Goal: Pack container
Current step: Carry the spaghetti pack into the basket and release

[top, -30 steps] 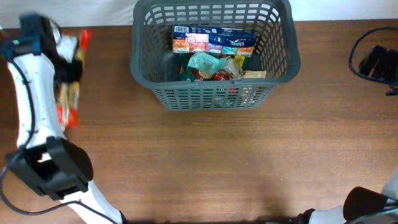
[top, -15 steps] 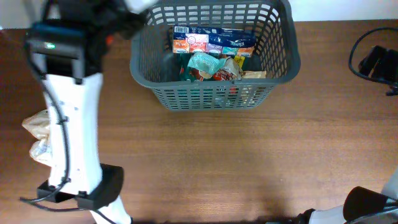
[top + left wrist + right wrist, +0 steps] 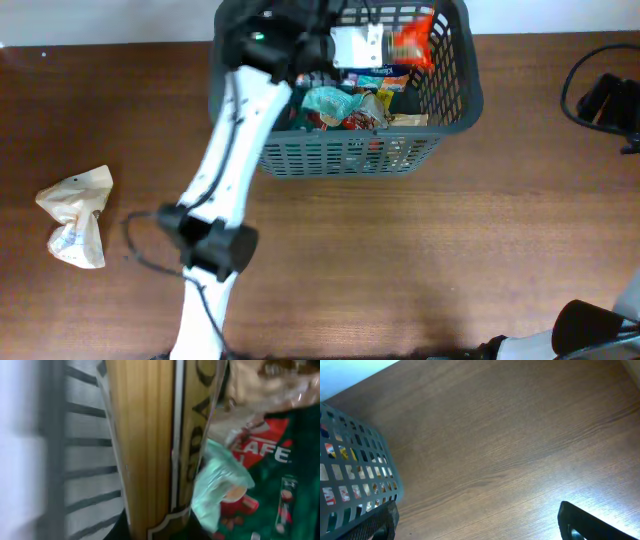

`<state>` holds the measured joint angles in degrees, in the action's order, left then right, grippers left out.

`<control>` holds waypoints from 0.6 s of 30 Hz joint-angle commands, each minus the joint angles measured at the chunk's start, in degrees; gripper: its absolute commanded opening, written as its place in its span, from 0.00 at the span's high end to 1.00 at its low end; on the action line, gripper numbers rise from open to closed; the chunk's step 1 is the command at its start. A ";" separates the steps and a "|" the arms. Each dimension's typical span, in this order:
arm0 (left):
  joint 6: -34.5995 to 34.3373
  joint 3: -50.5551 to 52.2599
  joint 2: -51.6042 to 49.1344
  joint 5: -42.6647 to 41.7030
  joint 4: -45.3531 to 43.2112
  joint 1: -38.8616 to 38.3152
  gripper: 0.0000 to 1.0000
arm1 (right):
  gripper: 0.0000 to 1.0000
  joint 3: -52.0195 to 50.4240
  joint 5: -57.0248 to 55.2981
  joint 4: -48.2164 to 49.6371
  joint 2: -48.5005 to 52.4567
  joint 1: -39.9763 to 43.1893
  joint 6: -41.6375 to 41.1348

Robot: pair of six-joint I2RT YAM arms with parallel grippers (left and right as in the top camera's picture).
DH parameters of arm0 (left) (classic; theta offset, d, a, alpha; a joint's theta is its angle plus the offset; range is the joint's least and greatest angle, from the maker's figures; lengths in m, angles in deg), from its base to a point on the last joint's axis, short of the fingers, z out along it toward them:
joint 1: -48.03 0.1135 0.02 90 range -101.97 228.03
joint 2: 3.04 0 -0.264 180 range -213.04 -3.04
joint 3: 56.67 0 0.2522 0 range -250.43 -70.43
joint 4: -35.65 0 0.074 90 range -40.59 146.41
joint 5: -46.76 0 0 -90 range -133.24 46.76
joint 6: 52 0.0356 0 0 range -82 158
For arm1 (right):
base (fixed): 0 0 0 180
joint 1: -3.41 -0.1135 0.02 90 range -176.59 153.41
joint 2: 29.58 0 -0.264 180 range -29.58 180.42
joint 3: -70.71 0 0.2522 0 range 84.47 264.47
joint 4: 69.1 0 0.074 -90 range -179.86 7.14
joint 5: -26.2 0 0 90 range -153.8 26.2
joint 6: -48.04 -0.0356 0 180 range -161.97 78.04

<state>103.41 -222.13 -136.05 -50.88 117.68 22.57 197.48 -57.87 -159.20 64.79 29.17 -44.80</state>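
Wooden table, brown, fills the overhead view. The container, a dark grey slotted basket, sits at the far middle of the table, upright and part-filled with food packets. Its corner also shows at the left edge of the right wrist view.

Left arm, white, reaches from the near edge up and over the basket's left rim. Left gripper is above the basket's far right part, fingers closed on a snack packet, orange-red from above. Left wrist view shows the packet close up: tan face, black lettering, hanging just inside the slotted wall. Gripper fingers are barely visible at the bottom edge there.

Right gripper is high over bare table, right of the basket, fingers spread wide and holding nothing.

In the basket: mint-green packet in the middle, green packet with red "CAFE" print beside it, and a row of blue-and-white packets along the far wall, partly under the gripper.

Crumpled beige packet lies on the table far left, well apart from the basket.

Black cable loops at the right edge.
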 commanded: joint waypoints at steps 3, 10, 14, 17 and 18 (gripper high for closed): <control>-1.66 -1.03 -4.33 -0.02 -1.01 -0.74 0.82 | 0.01 -0.24 0.50 0.02 -0.33 0.17 -0.04; -10.95 -1.55 -4.13 10.16 -0.96 -1.42 0.42 | 0.01 -0.24 0.52 0.02 -0.33 0.17 -0.04; -20.24 -2.91 0.02 18.25 -0.31 -1.42 0.28 | 0.01 -0.24 0.50 0.02 -0.33 0.17 -0.04; -23.58 -5.09 4.98 18.62 3.41 -0.55 0.14 | 0.01 -0.24 0.50 0.02 -0.33 0.17 -0.04; -24.48 -5.79 7.13 18.62 4.85 -0.15 0.13 | 0.01 -0.24 0.52 0.02 -0.33 0.20 -0.04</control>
<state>86.27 -223.79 -138.65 -36.23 120.44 21.33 197.48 -57.85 -159.20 64.79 29.17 -44.75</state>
